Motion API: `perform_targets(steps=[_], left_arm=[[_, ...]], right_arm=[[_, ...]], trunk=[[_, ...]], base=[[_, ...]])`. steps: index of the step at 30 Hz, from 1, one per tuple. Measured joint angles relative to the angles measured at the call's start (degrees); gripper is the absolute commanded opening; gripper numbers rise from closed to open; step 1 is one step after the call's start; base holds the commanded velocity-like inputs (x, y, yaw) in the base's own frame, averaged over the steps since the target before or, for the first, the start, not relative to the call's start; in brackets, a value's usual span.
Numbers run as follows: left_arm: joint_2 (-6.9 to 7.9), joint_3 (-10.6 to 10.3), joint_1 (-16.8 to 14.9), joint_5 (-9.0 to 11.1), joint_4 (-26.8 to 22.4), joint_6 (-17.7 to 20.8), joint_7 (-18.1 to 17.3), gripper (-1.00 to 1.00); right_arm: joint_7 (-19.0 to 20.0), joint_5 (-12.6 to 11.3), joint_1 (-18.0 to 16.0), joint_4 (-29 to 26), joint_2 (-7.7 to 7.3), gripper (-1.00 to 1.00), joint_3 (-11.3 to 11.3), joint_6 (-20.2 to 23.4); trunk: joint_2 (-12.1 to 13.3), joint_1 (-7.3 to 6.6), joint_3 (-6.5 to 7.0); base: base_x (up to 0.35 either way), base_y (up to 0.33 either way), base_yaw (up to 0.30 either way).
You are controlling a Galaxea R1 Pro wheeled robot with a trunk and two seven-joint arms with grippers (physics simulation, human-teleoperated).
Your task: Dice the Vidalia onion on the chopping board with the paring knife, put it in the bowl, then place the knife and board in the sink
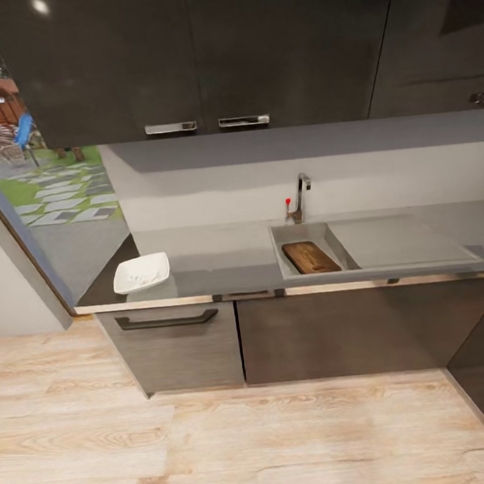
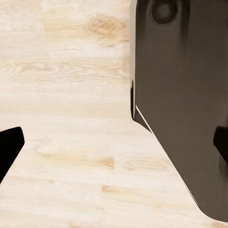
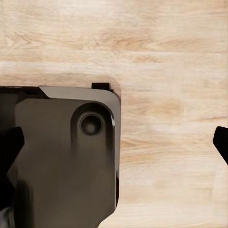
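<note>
Chopping board [image 1: 311, 257] sits low in the sink [image 1: 298, 231], near end hidden behind the rim; any knife there can't be made out.

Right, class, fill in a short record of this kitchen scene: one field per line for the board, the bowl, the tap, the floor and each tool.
chopping board: brown wood, lying in the sink basin
bowl: white, on the countertop, toward its left end, apart from the sink
tap: behind the basin, with a red lever
floor: pale wood planks
left tool: open, nothing between its fingers, above the floor
right tool: open, nothing between its fingers, above the floor
onion and knife: cannot make them out
</note>
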Motion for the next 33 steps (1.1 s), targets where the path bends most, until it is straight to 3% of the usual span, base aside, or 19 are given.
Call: perform_targets(steps=[33], left_arm=[[0.01,0.00,0.00,0.01,0.01,0.00,-0.04,1.00]], right_arm=[[0.02,-0.01,0.00,0.03,0.74,1.00,0.00,0.00]], trunk=[[0.00,0.00,3.08]], base=[[0.000,0.000,0.000]])
